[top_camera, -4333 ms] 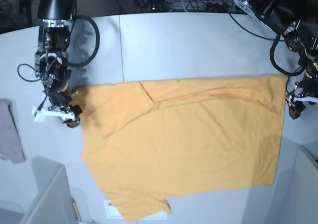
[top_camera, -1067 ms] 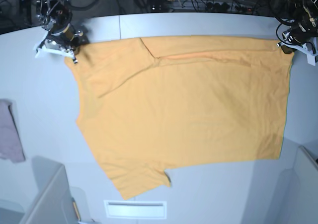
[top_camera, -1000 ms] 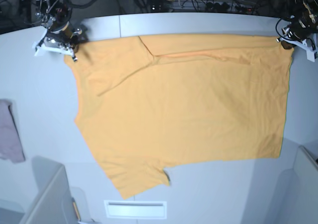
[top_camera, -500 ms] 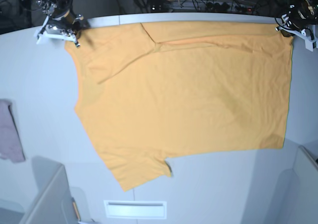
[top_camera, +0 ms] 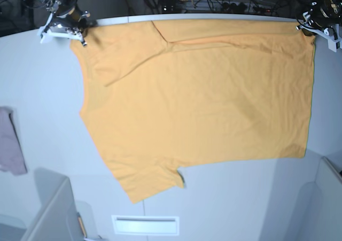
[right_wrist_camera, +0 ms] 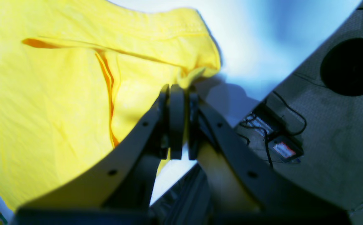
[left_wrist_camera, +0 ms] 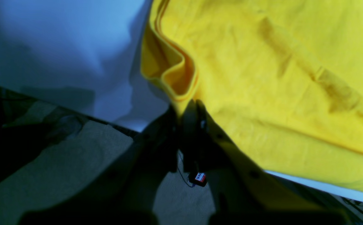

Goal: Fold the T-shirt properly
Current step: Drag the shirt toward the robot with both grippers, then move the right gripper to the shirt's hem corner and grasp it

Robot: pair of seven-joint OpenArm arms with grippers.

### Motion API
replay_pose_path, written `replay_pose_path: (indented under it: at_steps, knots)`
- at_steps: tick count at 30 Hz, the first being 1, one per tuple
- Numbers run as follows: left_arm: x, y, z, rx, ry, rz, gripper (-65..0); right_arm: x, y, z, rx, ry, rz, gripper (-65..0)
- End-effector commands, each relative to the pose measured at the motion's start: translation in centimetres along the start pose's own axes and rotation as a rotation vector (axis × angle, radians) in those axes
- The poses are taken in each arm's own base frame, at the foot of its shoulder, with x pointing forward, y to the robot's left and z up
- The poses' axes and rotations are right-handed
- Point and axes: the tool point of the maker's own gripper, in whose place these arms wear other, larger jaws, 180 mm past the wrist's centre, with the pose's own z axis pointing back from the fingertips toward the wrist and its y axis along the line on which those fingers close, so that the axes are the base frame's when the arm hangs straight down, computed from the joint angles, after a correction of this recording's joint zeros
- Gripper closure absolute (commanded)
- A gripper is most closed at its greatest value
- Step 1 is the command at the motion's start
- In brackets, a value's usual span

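One T-shirt [top_camera: 197, 96], orange-yellow, lies spread across the pale surface [top_camera: 43, 118], its far edge drawn up to the back rim of that surface. Two sets of fingers hold it, one at each far corner. The right gripper [top_camera: 75, 31] sits at the corner on the base view's left, its fingers [right_wrist_camera: 176, 125] pressed together with a bunched tip of fabric pinched between them; in its wrist view the cloth fans out from the fingertips toward the upper left, with a fold line running down it. The left gripper [top_camera: 309, 28] is at the opposite far corner, fingers [left_wrist_camera: 189, 125] clamped shut on a doubled hem that loops up in a small curl just above the tips, the rest of the shirt stretching away to the right. Between the two grips the top edge runs nearly straight. One sleeve juts out at the near left of the shirt (the other is folded over near the right gripper, as a diagonal crease shows). One small pinkish-grey cloth [top_camera: 9, 142] lies well apart at the left edge
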Motion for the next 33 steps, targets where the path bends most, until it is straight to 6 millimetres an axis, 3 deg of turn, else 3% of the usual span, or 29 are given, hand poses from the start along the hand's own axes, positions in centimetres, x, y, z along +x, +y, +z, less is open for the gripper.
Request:
replay_pose_path:
  at_steps: [1,12,14,16,18,22,24,28,33]
  knots:
    - [0.9,0.3,0.6,0.009,-0.026,-0.017,0.0,0.3,0.2,0.4,0.009,-0.007,0.015,0.0]
    - [0.9,0.3,0.6,0.009,-0.026,-0.017,0.0,0.5,0.3,0.3,0.011,-0.011,0.011,0.0]
    - [1.0,0.6,0.7,0.016,-0.03,-0.01,0.0,0.4,0.2,0.4,0.009,-0.008,0.006,-9.9]
    - [1.4,1.8,1.5,0.044,-0.057,0.017,-10.7,0.3,-0.1,0.5,0.002,-0.012,0.005,-22.8]
    - [1.6,3.0,2.2,0.071,-0.085,0.058,-22.2,0.2,-0.3,0.5,-0.003,-0.011,0.004,-29.7]
    - [2.5,4.8,3.6,0.113,-0.134,0.099,-41.0,0.6,-0.6,0.6,-0.01,-0.022,0.001,-28.5]
    - [2.7,5.1,3.8,0.118,-0.145,0.107,-44.9,0.9,-0.6,0.6,-0.009,-0.03,-0.001,-28.5]
    - [4.2,5.5,4.4,0.126,-0.2,0.13,-45.6,4.2,0.0,1.1,0.005,-0.128,-0.008,-29.3]
    - [8.3,3.7,5.4,0.106,-0.308,0.078,-45.4,8.9,4.3,-0.1,0.091,-0.206,0.068,-29.3]
